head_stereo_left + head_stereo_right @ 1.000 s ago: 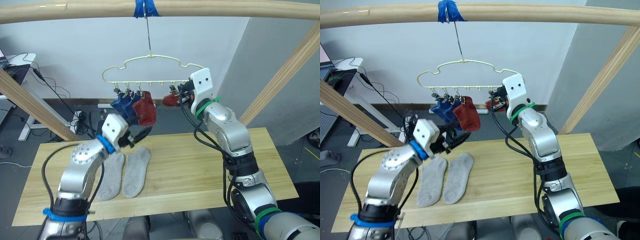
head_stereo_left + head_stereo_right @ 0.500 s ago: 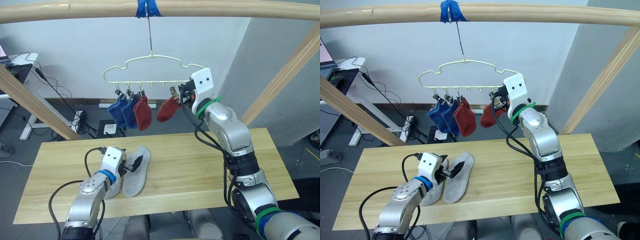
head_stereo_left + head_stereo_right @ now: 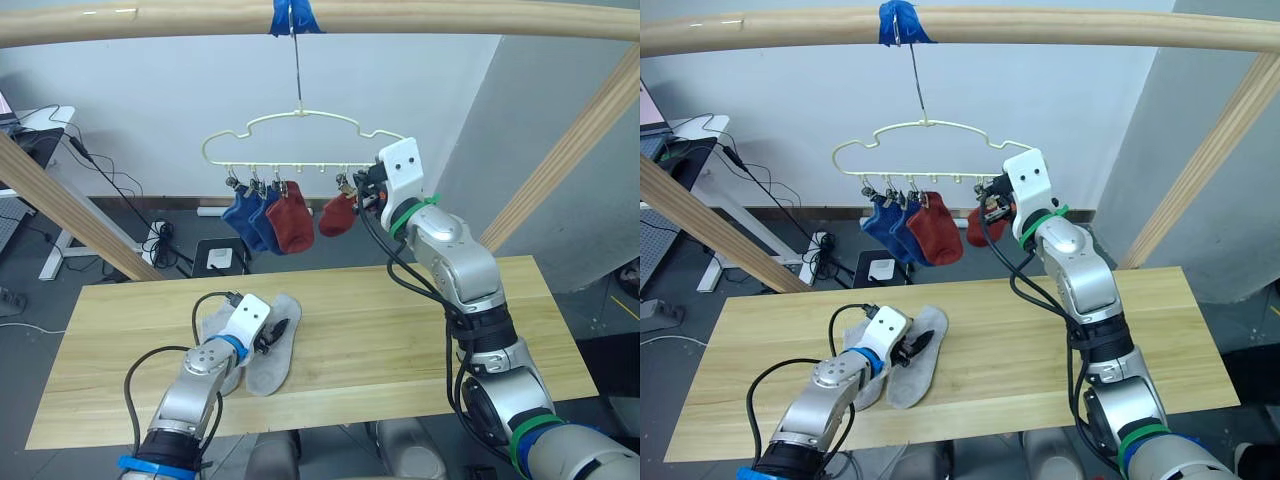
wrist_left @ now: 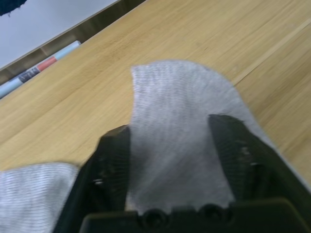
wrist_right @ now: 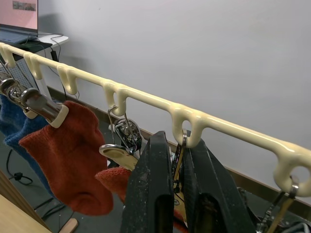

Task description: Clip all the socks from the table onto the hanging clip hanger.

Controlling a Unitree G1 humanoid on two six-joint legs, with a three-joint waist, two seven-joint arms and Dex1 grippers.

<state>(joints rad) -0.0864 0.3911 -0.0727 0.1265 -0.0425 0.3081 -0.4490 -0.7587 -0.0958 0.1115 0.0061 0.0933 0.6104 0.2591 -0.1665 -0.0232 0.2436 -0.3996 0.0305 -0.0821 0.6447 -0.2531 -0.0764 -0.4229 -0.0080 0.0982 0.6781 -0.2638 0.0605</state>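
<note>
Light grey knit, two ankle socks lie side by side on the long light-wood plank table [image 3: 400, 330]: the right grey sock [image 3: 272, 345] and the left grey sock [image 3: 214, 340], with a narrow gap between them. The left gripper [image 4: 170, 160] rests on the right grey sock, its two black fingers apart with the fabric between them. Above the table, the pale-yellow wire clip hanger [image 3: 300, 140] hangs from a wooden pole [image 3: 320, 18] by its long hook. Two blue socks [image 3: 245, 215] and two rust-red socks [image 3: 292, 217] hang from its metal clips. The right gripper [image 5: 177, 160] is raised at the hanger's rail, fingers squeezed together on a metal clip [image 5: 179, 167] beside the second rust-red sock [image 3: 337, 215].
</note>
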